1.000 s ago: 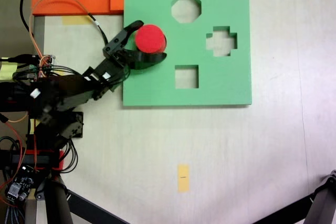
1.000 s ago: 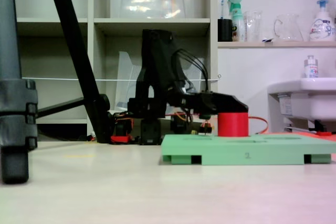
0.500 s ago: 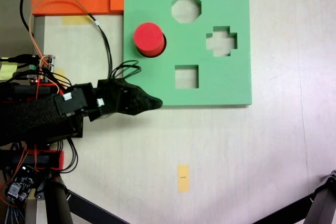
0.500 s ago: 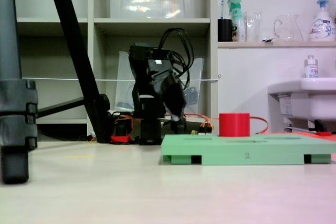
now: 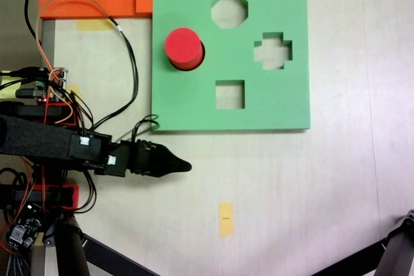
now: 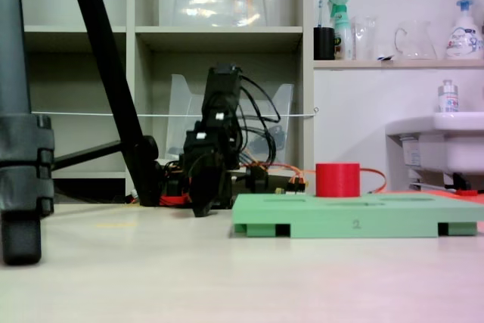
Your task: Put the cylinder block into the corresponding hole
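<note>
Red cylinder (image 5: pixel 183 46) standing in the green board's (image 5: pixel 272 105) round hole, gripper (image 5: pixel 184 167) off the board over the table (image 5: pixel 291 185), fingers seemingly together, hard to tell

We cannot tell the gripper (image 5: pixel 185 167) jaws apart: one dark tip at centre left. Circular cutout hidden under cylinder block (image 5: pixel 183 46). Arm cut off at left edge.
</note>
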